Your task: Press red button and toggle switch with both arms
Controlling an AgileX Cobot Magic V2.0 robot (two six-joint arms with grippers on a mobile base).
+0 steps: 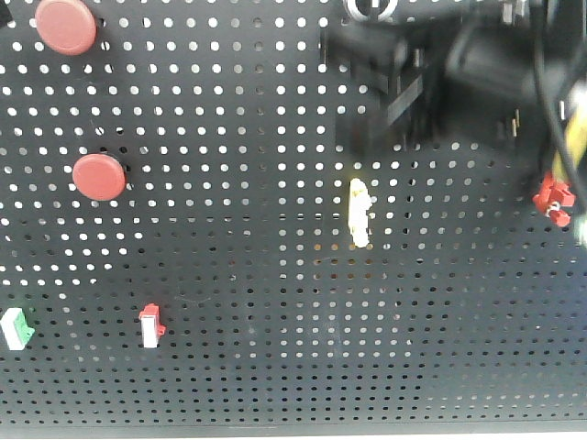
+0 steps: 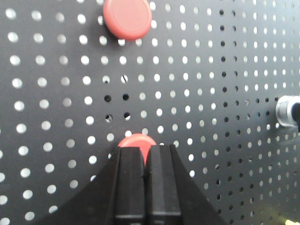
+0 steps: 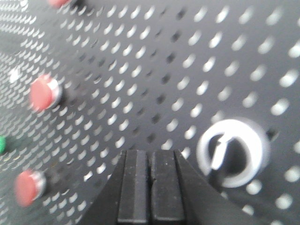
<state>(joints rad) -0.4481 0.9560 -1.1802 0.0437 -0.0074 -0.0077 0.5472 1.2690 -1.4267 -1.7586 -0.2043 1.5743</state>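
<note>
In the left wrist view my left gripper (image 2: 145, 151) is shut and empty, its tips just in front of the lower edge of a red button (image 2: 137, 139); I cannot tell if they touch. A second red button (image 2: 127, 18) sits above. In the right wrist view my right gripper (image 3: 151, 154) is shut and empty, just left of and below the toggle switch (image 3: 233, 151), a white-silver lever in a dark-centred white-silver ring. The ring also shows at the right edge of the left wrist view (image 2: 287, 111). The front view shows both red buttons (image 1: 98, 177) (image 1: 64, 26) and a blurred dark arm (image 1: 459, 64).
All parts sit on a black pegboard (image 1: 275, 367). A pale yellow lever (image 1: 359, 213) is mid-board, a red clip-like piece (image 1: 553, 197) at the right, a red-white rocker (image 1: 151, 325) and a green-white switch (image 1: 16, 328) low on the left. A green button (image 3: 1, 144) shows at the right wrist view's left edge.
</note>
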